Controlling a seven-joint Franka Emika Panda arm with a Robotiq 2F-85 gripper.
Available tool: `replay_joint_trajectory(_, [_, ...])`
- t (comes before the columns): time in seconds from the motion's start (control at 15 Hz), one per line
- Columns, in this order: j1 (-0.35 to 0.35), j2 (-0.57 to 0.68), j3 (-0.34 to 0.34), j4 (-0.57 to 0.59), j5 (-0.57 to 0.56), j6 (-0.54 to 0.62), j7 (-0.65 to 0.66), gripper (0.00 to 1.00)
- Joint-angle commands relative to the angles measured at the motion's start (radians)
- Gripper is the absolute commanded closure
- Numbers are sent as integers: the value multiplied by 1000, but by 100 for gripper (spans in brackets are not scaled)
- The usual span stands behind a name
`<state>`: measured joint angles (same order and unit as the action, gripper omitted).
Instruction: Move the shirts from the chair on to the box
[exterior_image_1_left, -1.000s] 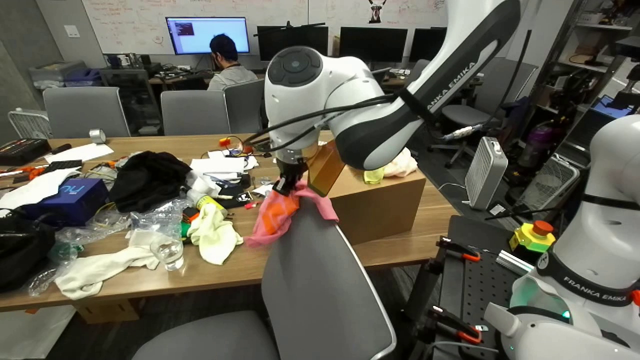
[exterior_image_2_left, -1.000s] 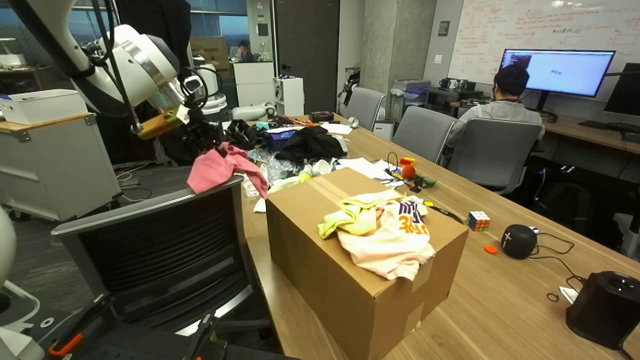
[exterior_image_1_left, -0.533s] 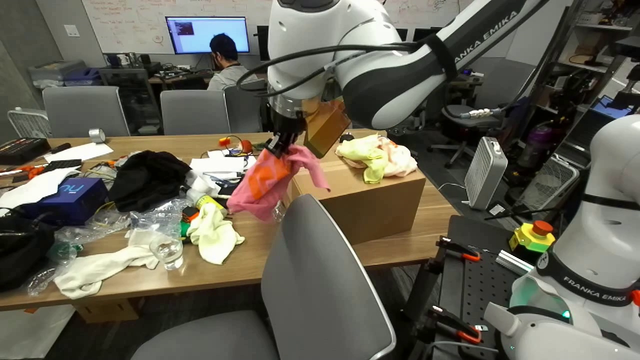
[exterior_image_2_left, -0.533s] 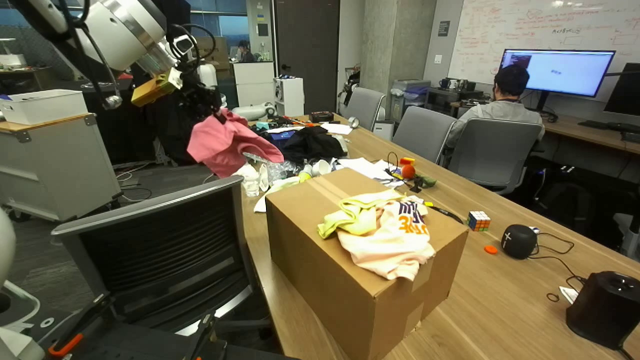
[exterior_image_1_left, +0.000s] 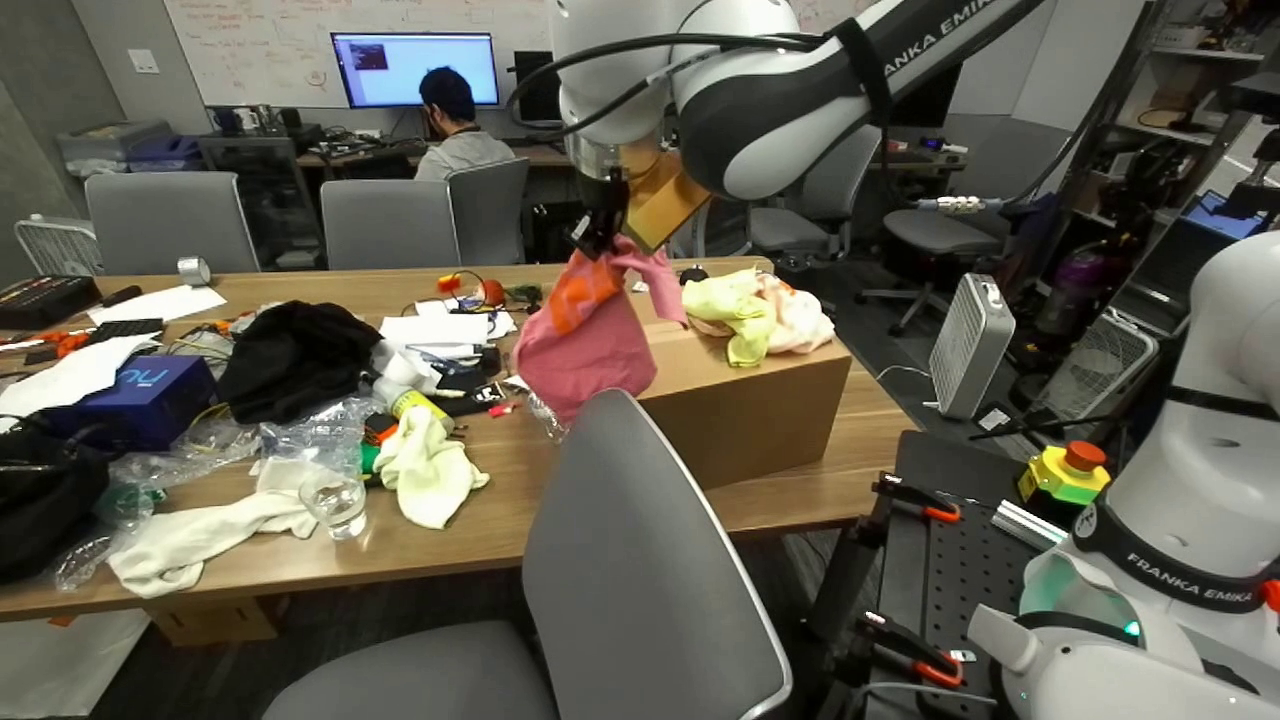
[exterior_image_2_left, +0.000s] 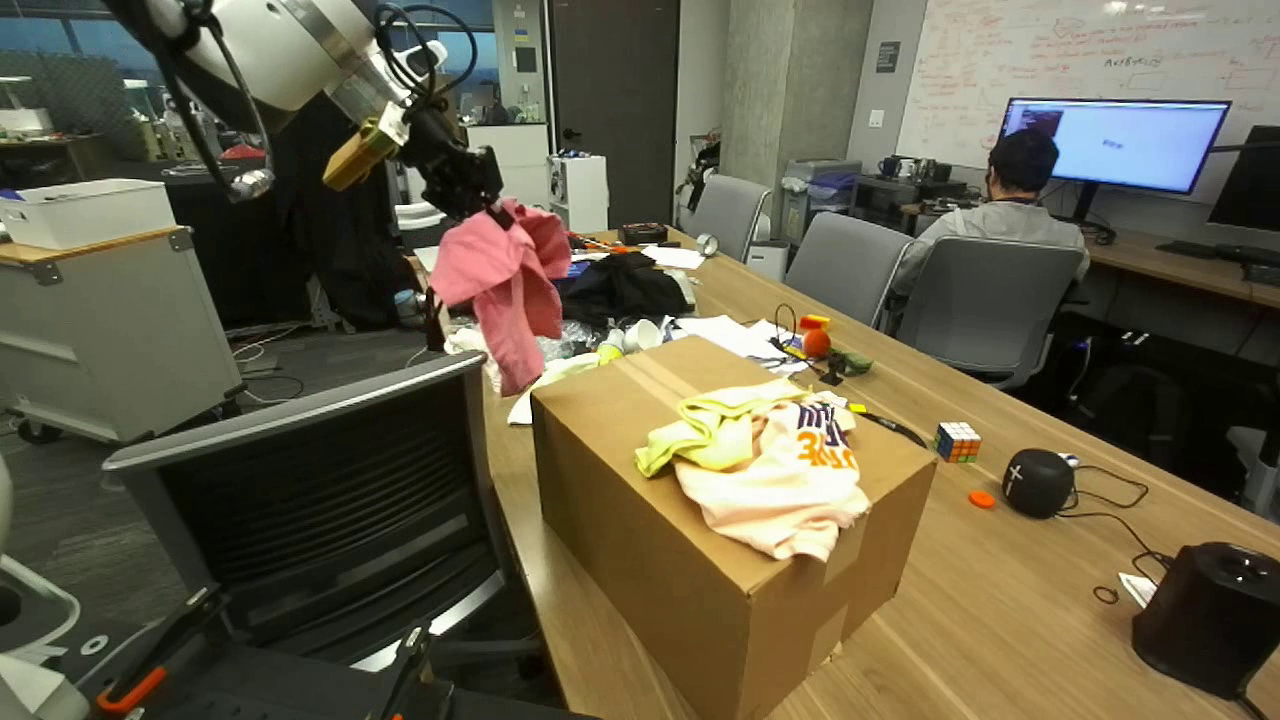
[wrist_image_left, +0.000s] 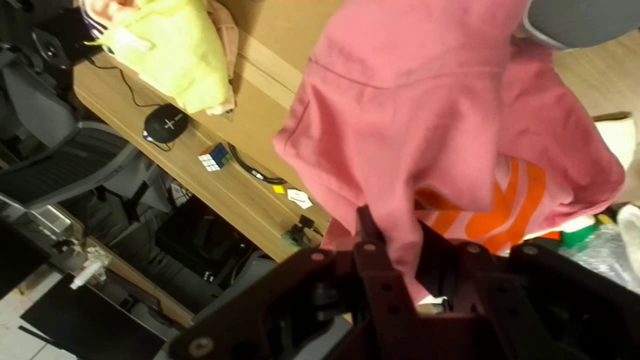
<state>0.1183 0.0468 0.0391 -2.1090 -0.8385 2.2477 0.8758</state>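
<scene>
We hold the pink shirt (exterior_image_2_left: 503, 265) up in the air;
our tool (wrist_image_left: 394, 230) is pinched on it, near the chair (exterior_image_1_left: 640, 560); we see the yellow shirt (exterior_image_2_left: 712, 425) and peach shirt (exterior_image_2_left: 765, 490) on top of the box (exterior_image_2_left: 650, 540).

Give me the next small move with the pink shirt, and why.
Probably bring the pink shirt over the bare end of the box: the pincer grips it in the air near that end, while the yellow-green shirt and peach shirt lie on the opposite end.
</scene>
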Motion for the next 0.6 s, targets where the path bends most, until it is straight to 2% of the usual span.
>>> replay_joint_trajectory(0.0, [-50,-4,-27,76,-13,-70,12,96])
replay_joint_trajectory(0.53, [-160,-3,-112,213,-11,-182,62,96])
